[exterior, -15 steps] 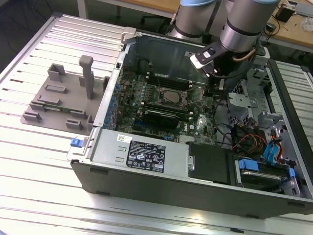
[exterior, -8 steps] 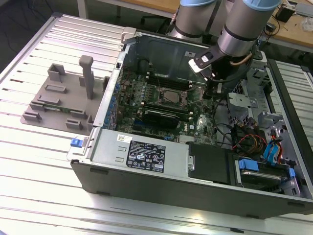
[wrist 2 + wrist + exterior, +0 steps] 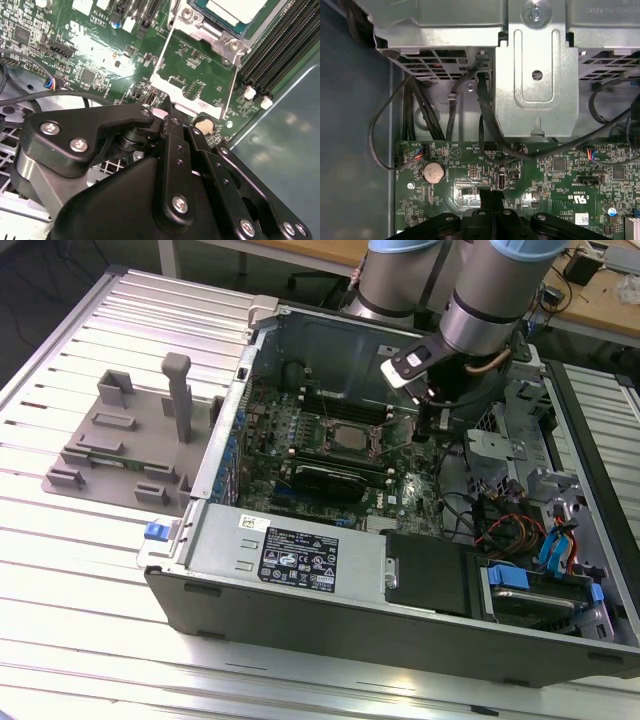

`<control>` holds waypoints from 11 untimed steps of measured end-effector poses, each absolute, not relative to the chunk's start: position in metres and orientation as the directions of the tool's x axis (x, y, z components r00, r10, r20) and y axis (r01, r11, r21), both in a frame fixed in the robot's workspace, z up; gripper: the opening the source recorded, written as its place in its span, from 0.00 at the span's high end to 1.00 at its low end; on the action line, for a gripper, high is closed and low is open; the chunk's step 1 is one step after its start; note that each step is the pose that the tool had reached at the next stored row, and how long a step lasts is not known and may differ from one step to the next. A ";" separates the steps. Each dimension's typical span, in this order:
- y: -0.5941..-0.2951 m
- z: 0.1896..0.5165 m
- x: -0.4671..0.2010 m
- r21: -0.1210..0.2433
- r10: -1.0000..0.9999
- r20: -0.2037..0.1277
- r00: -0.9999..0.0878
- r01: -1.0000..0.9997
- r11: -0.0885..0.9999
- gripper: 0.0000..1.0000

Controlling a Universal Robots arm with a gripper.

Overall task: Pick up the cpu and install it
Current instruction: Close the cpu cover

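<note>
Ribbed metal tabletop [image 3: 80, 570] carries an open computer case [image 3: 300, 570] laid on its side, so that the motherboard [image 3: 300, 440] faces up for the arm to reach.

The gripper [image 3: 167, 112] hangs low over that board with its jaws drawn together and, as far as I can judge, nothing between them. In the first wrist view the gripper [image 3: 490, 197] shows as a broad black body above the green board, near a coin cell [image 3: 433, 172]. In the exterior view the gripper [image 3: 432, 425] is just beside the socket, on the exterior view's right.

The cpu [image 3: 235, 10] lies flat in the socket [image 3: 350, 425] with its silver top up. In the exterior view the cpu [image 3: 350, 437] shows at mid-board. The hinged load plate [image 3: 192, 80] is swung open toward the gripper, which leaves the chip uncovered and probably not clamped down.

Beyond the board's edge, black cables [image 3: 487, 125] run under a metal drive cage [image 3: 535, 75]. A grey fixture [image 3: 130, 440] with slots and posts stands outside the case on the exterior view's left, likely a parts holder.
</note>
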State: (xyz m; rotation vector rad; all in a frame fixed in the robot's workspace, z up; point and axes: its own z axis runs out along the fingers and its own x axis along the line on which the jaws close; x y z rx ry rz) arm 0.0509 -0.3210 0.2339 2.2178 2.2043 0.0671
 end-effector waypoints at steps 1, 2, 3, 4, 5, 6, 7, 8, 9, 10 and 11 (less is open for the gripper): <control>-0.321 0.234 0.049 0.041 1.000 0.021 0.006 0.999 -0.007 0.89; -0.320 0.234 0.048 0.042 1.000 0.021 0.006 0.999 -0.007 0.89; -0.320 0.235 0.047 0.043 1.000 0.021 0.006 0.999 -0.007 0.89; -0.319 0.235 0.046 0.045 1.000 0.021 0.006 0.999 -0.007 0.89; -0.319 0.235 0.044 0.047 1.000 0.021 0.006 0.999 -0.007 0.89; -0.318 0.236 0.043 0.049 1.000 0.021 0.006 0.999 -0.007 0.89; -0.318 0.236 0.041 0.050 1.000 0.021 0.006 0.999 -0.007 0.89; -0.317 0.236 0.040 0.052 1.000 0.021 0.006 0.999 -0.007 0.89; -0.317 0.236 0.039 0.053 1.000 0.021 0.005 0.999 -0.007 0.89; -0.316 0.237 0.037 0.055 1.000 0.021 0.006 0.998 -0.007 0.89; -0.315 0.237 0.036 0.057 1.000 0.021 0.005 0.998 -0.007 0.89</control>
